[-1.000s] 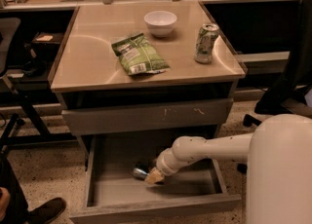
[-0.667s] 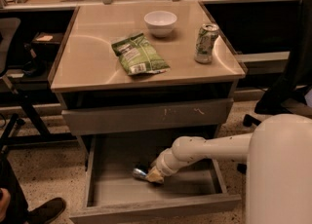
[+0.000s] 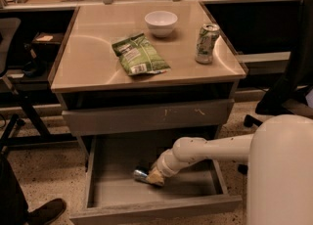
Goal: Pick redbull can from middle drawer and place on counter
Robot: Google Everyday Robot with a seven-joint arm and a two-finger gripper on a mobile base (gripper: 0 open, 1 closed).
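The redbull can (image 3: 140, 174) lies on its side inside the open middle drawer (image 3: 151, 212), and only its silver end shows. My gripper (image 3: 155, 177) is down in the drawer, right against the can's right side and covering the rest of it. My white arm (image 3: 210, 149) reaches in from the right. The tan counter (image 3: 93, 62) tops the drawer unit above.
On the counter are a white bowl (image 3: 161, 22), a green snack bag (image 3: 139, 54) and a larger green-and-white can (image 3: 207, 43). A closed drawer front with scratch marks (image 3: 146, 116) overhangs the open drawer. A shoe (image 3: 46, 211) is at the lower left, and a chair (image 3: 288, 87) at the right.
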